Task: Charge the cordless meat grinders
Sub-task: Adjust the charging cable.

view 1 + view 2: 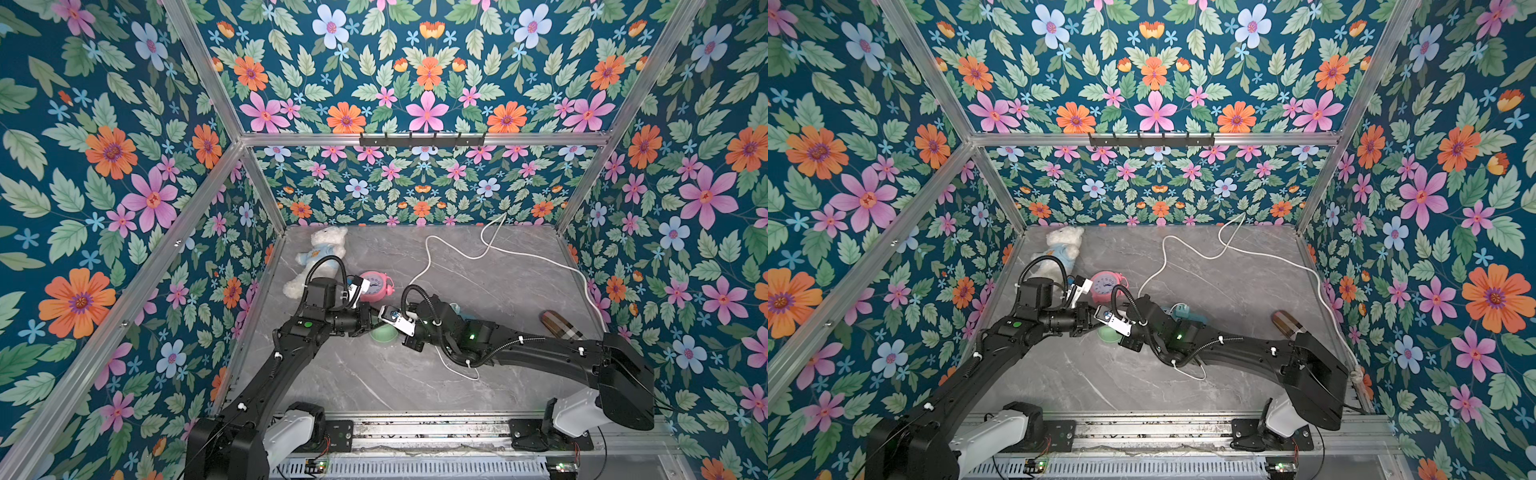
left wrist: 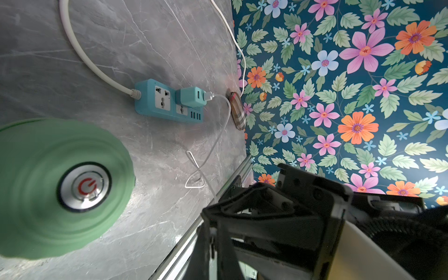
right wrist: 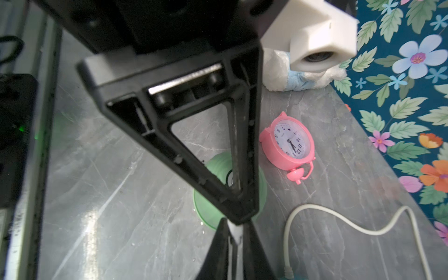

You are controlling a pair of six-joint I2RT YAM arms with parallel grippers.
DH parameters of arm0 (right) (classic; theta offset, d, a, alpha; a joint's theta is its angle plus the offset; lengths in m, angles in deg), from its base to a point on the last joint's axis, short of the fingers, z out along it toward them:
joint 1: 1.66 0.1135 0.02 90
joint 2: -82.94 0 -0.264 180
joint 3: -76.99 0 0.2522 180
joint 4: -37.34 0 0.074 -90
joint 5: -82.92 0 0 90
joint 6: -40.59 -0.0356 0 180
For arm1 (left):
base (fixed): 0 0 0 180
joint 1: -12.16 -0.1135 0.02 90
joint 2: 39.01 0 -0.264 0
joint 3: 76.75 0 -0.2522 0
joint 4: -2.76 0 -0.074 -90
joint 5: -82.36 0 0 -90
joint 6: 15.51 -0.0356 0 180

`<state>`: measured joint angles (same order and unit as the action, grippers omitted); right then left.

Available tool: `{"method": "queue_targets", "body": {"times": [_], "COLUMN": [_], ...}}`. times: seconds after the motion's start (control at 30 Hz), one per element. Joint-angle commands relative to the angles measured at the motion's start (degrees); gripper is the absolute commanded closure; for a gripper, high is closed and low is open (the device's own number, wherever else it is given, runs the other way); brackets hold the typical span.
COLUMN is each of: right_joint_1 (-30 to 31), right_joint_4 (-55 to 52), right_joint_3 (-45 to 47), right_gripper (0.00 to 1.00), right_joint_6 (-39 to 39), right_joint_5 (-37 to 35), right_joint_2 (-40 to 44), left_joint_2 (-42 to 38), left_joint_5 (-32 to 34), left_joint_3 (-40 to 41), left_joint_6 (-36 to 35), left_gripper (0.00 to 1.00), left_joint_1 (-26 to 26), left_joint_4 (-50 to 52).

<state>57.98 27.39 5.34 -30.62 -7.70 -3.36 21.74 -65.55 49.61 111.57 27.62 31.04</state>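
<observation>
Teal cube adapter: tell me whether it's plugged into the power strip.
Plugged in. The left wrist view shows the teal cube adapter seated on the power strip, a white USB plug in its port.

You see the mint-green grinder (image 2: 26, 155) upright on the grey tabletop (image 2: 150, 38) — a low dome, round silver button (image 2: 84, 188) on top.

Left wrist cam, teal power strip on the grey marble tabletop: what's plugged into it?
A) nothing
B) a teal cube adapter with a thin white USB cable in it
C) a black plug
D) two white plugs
B: the teal cube adapter sits in the teal power strip, and a thin white USB cable is plugged into the adapter's side. The big socket next to it is empty.
</observation>
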Motion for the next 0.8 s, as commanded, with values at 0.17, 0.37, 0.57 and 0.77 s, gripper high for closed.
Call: {"method": "queue_targets", "body": {"times": [0.17, 0.37, 0.57, 0.77], "right_joint_1": [-10.76, -11.59, -12.15, -12.27], "right_joint_4": [18.94, 31.28, 39.38, 41.9], "right_joint_3": [11.01, 12.5, 13.1, 13.85], "right_gripper": [0.55, 0.54, 0.63, 0.73], "right_joint_6": [-32.35, -43.69, -50.24, -52.38], "right_joint_5": [27.58, 33.23, 35.21, 36.06], "right_joint_2": [3.54, 0.09, -2.54, -2.48], "left_joint_2": [-1.08, -1.38, -2.05, -2.23], "left_joint_5": [-2.95, -4.24, -4.32, -4.27], "left_joint_3": [2.59, 3.48, 3.73, 3.91], "left_joint_6": [1.39, 1.86, 1.94, 1.74], "left_gripper": [1.0, 1.0, 1.0, 1.0], "left_joint_1": [-0.06, -0.07, -0.05, -0.06], "left_joint_4": [-10.35, -12.24, -12.41, -12.81]}}
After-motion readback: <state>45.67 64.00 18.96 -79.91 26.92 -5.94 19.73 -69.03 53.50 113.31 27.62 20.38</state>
